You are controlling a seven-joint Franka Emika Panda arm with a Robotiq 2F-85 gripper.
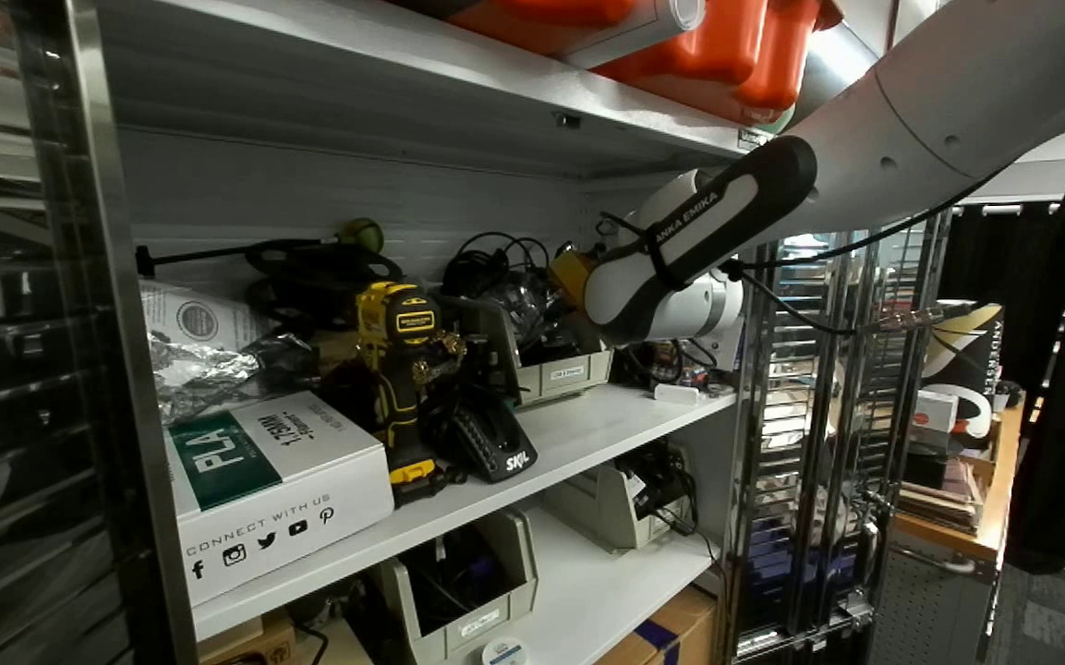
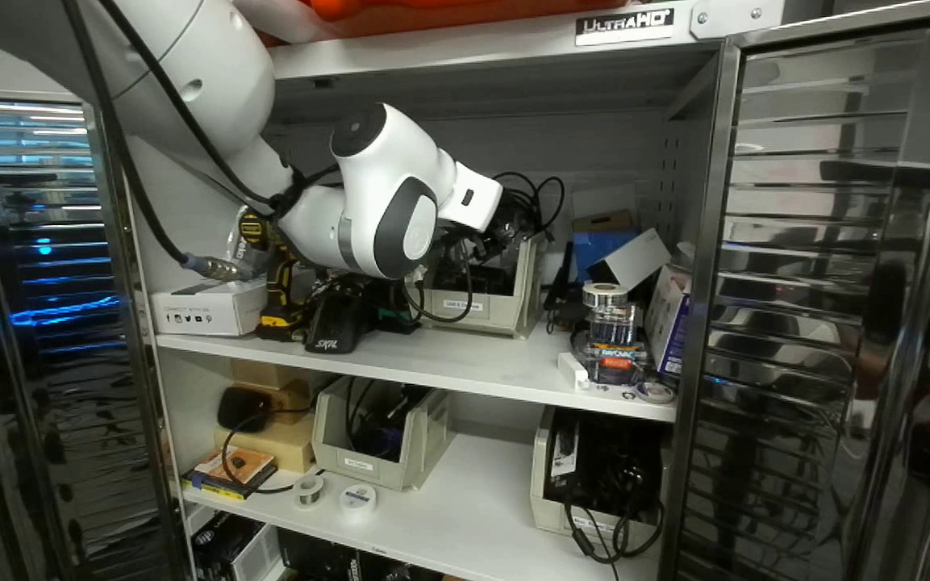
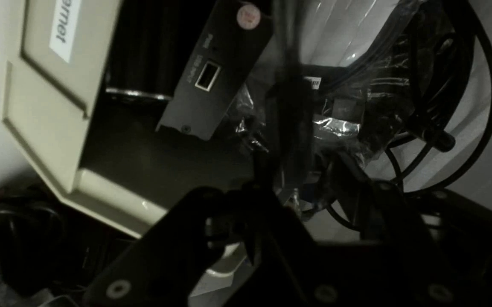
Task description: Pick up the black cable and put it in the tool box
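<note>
My gripper (image 3: 299, 168) is part open and opening, its jaws seemingly letting go of the black cable (image 3: 290, 128), a blurred dark length. The wrist view sets it across the contents of the bin (image 3: 41, 140); whether above the bin or already within, I cannot tell. Taking the bin for the tool box, I judge placing is in hand: next, finish letting go of the cable, then back away, clear of the USB device (image 3: 220, 59) and crumpled plastic (image 3: 339, 125) inside the bin.

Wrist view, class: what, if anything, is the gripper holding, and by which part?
Apparently a black cable, no longer held but being released by the opening gripper; the picture is too dark and blurred to confirm.
</note>
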